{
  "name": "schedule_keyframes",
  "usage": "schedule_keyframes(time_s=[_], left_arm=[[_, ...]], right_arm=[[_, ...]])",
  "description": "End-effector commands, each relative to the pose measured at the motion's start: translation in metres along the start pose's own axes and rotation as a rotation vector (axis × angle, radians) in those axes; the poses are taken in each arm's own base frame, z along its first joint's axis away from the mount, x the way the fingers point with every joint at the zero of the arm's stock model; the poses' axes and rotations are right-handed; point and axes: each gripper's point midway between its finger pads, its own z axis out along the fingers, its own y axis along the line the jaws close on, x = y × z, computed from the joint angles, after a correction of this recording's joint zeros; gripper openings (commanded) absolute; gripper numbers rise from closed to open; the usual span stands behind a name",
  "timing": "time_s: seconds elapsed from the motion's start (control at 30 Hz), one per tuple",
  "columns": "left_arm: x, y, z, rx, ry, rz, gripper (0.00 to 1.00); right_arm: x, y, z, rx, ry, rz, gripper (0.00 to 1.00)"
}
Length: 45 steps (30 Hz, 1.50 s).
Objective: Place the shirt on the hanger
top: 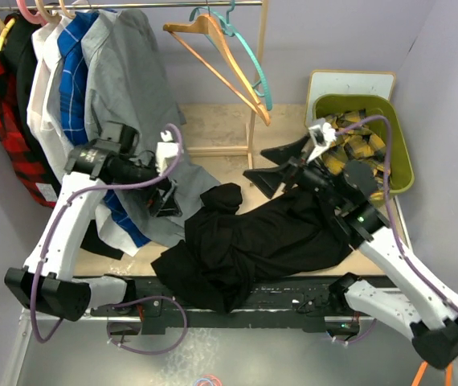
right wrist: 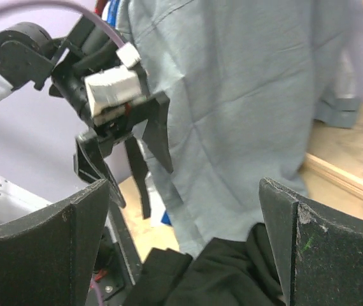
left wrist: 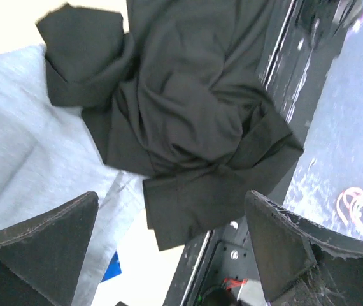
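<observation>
The black shirt lies crumpled on the table between the arms; it also shows in the left wrist view and at the bottom of the right wrist view. The teal hanger hangs on the rail at the back, beside a wooden hanger. My left gripper is open and empty, above the shirt's left end, its fingers spread wide. My right gripper is open and empty, high above the shirt's far edge, pointing left.
A grey shirt hangs on the rail with blue, white and red plaid garments to its left. A green bin at the right holds a yellow-and-black plaid garment. The rack's wooden post stands behind the shirt.
</observation>
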Motion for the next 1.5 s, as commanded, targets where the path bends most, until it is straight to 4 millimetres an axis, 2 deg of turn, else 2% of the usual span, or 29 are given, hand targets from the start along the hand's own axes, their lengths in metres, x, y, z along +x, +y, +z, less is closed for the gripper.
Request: schedule_keyframes(time_s=[0.0, 0.07, 0.17, 0.27, 0.37, 0.43, 0.5, 0.57, 0.63, 0.7, 0.73, 0.77, 0.83, 0.87, 0.9, 0.97, 1.0, 1.07, 1.13, 1.23, 1.33, 1.47], left_arm=[[0.037, 0.015, 0.025, -0.087, 0.225, 0.043, 1.00], [0.047, 0.015, 0.032, -0.090, 0.279, 0.065, 1.00], [0.050, 0.014, 0.039, -0.062, 0.296, 0.052, 1.00], [0.051, 0.020, 0.047, -0.064, 0.298, 0.020, 1.00], [0.050, 0.030, 0.046, -0.126, 0.286, -0.004, 1.00], [0.046, 0.036, 0.036, -0.186, 0.251, -0.017, 1.00], [0.040, 0.048, 0.017, -0.273, 0.186, -0.051, 1.00], [0.032, 0.061, -0.006, -0.353, 0.095, -0.118, 1.00], [0.026, 0.057, -0.020, -0.350, 0.038, -0.156, 1.00], [0.023, 0.049, -0.027, -0.334, 0.001, -0.158, 1.00], [0.025, 0.046, -0.028, -0.335, -0.005, -0.155, 1.00], [0.027, 0.045, -0.028, -0.338, -0.004, -0.152, 1.00], [0.033, 0.046, -0.027, -0.349, 0.007, -0.156, 1.00], [0.036, 0.046, -0.027, -0.353, 0.015, -0.162, 1.00], [0.039, 0.046, -0.026, -0.355, 0.020, -0.165, 1.00], [0.039, 0.046, -0.030, -0.381, 0.010, -0.154, 1.00], [0.039, 0.046, -0.031, -0.391, 0.004, -0.149, 1.00], [0.038, 0.044, -0.035, -0.402, -0.008, -0.140, 1.00], [0.036, 0.041, -0.039, -0.400, -0.025, -0.128, 1.00], [0.034, 0.030, -0.039, -0.363, -0.034, -0.095, 1.00], [0.035, 0.020, -0.033, -0.276, -0.010, -0.067, 1.00], [0.043, 0.015, -0.006, -0.197, 0.115, 0.009, 1.00]], right_arm=[[0.045, -0.036, -0.041, 0.230, 0.149, -0.050, 1.00], [0.073, -0.038, -0.056, 0.254, 0.232, -0.016, 1.00], [0.102, -0.047, -0.073, 0.344, 0.314, 0.009, 1.00], [0.127, -0.059, -0.077, 0.409, 0.408, 0.020, 1.00], [0.159, -0.064, -0.064, 0.401, 0.536, 0.026, 1.00], [0.187, -0.066, -0.054, 0.414, 0.645, 0.016, 1.00], [0.213, -0.063, -0.042, 0.402, 0.734, -0.010, 1.00], [0.230, -0.057, -0.030, 0.379, 0.782, -0.025, 1.00], [0.245, -0.049, -0.020, 0.345, 0.826, -0.027, 1.00], [0.261, -0.046, -0.013, 0.340, 0.871, -0.038, 1.00], [0.263, -0.045, -0.006, 0.344, 0.872, -0.053, 1.00], [0.269, -0.044, -0.001, 0.349, 0.884, -0.062, 0.97], [0.283, -0.043, 0.002, 0.360, 0.929, -0.065, 0.80], [0.290, -0.042, 0.003, 0.364, 0.950, -0.059, 0.65], [0.294, -0.041, 0.004, 0.368, 0.960, -0.051, 0.43], [0.296, -0.040, 0.003, 0.385, 0.962, -0.038, 0.04], [0.294, -0.042, 0.001, 0.401, 0.955, -0.038, 0.00], [0.287, -0.039, -0.008, 0.416, 0.949, -0.028, 0.00], [0.264, -0.047, -0.018, 0.504, 0.880, -0.032, 0.00], [0.226, -0.085, -0.053, 0.712, 0.812, -0.026, 0.00], [0.197, -0.129, -0.103, 0.892, 0.716, 0.057, 0.00], [0.146, -0.165, -0.159, 1.137, 0.551, 0.089, 0.00]])
